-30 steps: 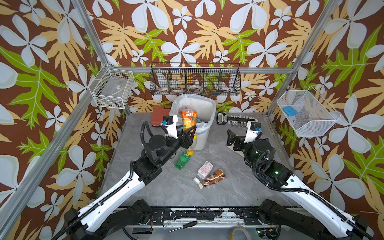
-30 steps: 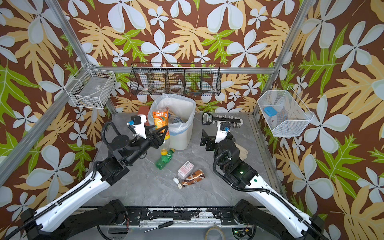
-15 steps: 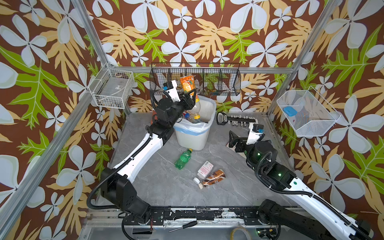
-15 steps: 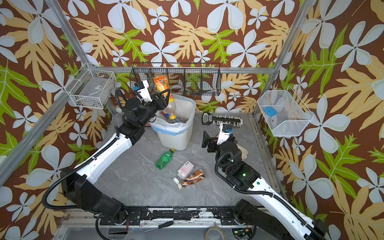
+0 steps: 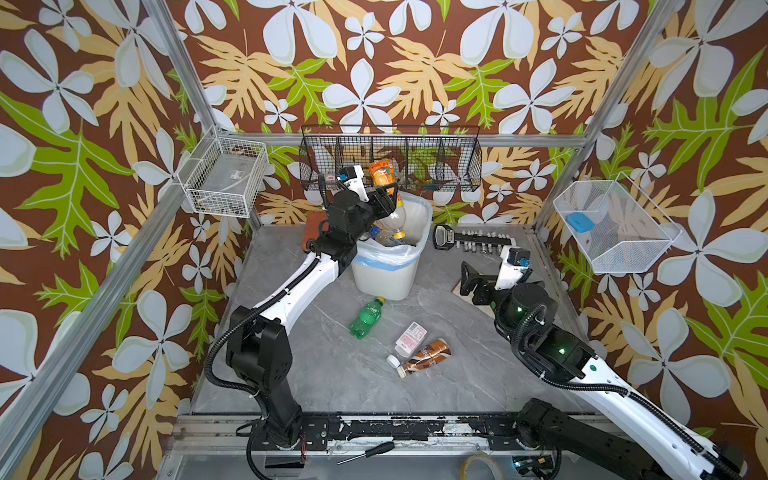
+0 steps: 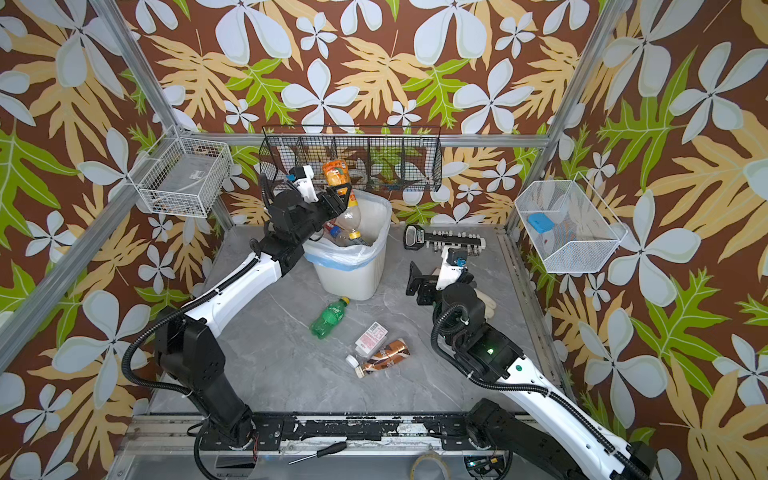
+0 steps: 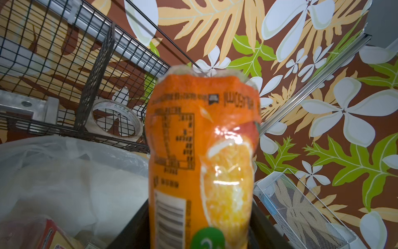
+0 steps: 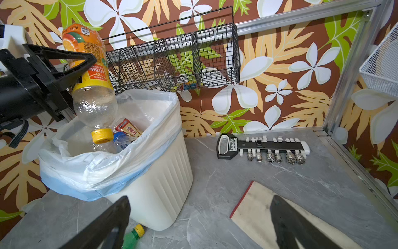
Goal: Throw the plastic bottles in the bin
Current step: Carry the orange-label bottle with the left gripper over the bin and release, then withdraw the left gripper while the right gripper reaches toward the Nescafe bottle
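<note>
Most of the job looks done, but not all of it. The bin [image 5: 388, 282] stands at the far middle of the bench [image 5: 299, 374]. Several bottles already lie in its liner, among them a blue-capped bottle [image 8: 120, 140] and a red-labelled bottle [image 8: 127, 128]; how many more sit beneath them I cannot tell.

The left jaws hold the orange-labelled bottle [image 5: 383, 175] by its label, upside down above the far left of the bin. Its yellow cap points down into the mouth of the bin, so by my reckoning it only needs letting go.

Three bottles are left on the bench. The green bottle [image 5: 365, 318] lies just near of the bin's foot. The pink-labelled bottle [image 5: 410, 336] and the brown-labelled bottle [image 5: 428, 356] lie just beside each other, nearer and a little to the right.

The right jaws stand wide with nothing between them. They are on the right of the bench over the beige glove [image 8: 258, 213], facing the bin and well apart from those three bottles.

A second earlier the left arm was already high, carrying the orange-labelled bottle at the near left of the bin. Half a second earlier it had already carried the bottle over the far left rim, and it has hardly moved since. The right arm has drawn back slightly toward the near right, its jaws as wide as before. The three bottles on the bench lie where they did.
</note>
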Tool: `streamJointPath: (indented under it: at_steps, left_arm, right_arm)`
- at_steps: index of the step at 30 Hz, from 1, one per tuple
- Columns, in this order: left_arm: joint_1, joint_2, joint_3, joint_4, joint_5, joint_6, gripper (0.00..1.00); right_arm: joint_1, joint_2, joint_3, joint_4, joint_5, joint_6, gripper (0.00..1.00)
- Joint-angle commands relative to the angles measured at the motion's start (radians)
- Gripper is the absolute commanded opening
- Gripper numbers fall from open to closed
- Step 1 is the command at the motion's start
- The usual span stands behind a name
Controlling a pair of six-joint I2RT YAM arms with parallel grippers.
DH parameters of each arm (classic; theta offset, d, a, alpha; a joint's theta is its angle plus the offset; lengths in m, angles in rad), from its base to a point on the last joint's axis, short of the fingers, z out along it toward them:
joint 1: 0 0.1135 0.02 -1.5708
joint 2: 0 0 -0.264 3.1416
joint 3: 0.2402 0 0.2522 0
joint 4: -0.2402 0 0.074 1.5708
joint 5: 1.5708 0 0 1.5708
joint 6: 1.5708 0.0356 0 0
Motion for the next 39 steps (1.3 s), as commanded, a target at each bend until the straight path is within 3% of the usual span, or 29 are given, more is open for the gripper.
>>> streamJointPath:
  at_steps: [1, 3, 7, 15, 18, 22, 25, 28, 31, 39]
  left_arm:
    - [0.013, -0.004, 0.000, -0.025, -0.019, -0.027, 0.86]
    - [0.025, -0.021, -0.018, -0.032, -0.022, -0.046, 1.00]
    - [0.045, -0.086, -0.060, -0.026, -0.030, -0.057, 1.00]
    - [0.050, -0.301, -0.178, 0.022, -0.057, 0.067, 1.00]
    - [0.051, -0.440, -0.355, 0.081, -0.053, 0.146, 1.00]
    - [0.051, -0.669, -0.712, 0.133, -0.056, 0.251, 1.00]
    - [0.051, -0.808, -0.934, 0.074, -0.086, 0.278, 0.99]
    - [0.051, -0.899, -1.039, -0.005, -0.106, 0.259, 0.98]
    - [0.051, -0.931, -1.094, -0.004, -0.104, 0.241, 0.98]
    - [0.051, -0.872, -1.067, -0.002, -0.098, 0.226, 0.98]
  right_arm:
    - [0.000, 0.011, 0.020, 0.001, 0.021, -0.021, 1.00]
    - [0.000, 0.011, 0.020, 0.001, 0.022, -0.023, 1.00]
    - [-0.001, 0.009, 0.015, 0.008, 0.027, -0.023, 1.00]
    - [0.000, 0.023, 0.005, 0.019, 0.013, 0.000, 1.00]
    - [-0.001, 0.034, 0.010, 0.011, 0.004, 0.010, 0.99]
    - [0.000, 0.057, 0.008, -0.017, -0.035, 0.034, 1.00]
    - [0.000, 0.066, -0.008, -0.039, -0.051, 0.073, 1.00]
    - [-0.001, 0.083, -0.006, -0.057, -0.080, 0.108, 1.00]
    - [0.000, 0.110, 0.001, -0.076, -0.127, 0.151, 0.99]
    - [0.005, 0.157, -0.004, -0.187, -0.206, 0.341, 0.95]
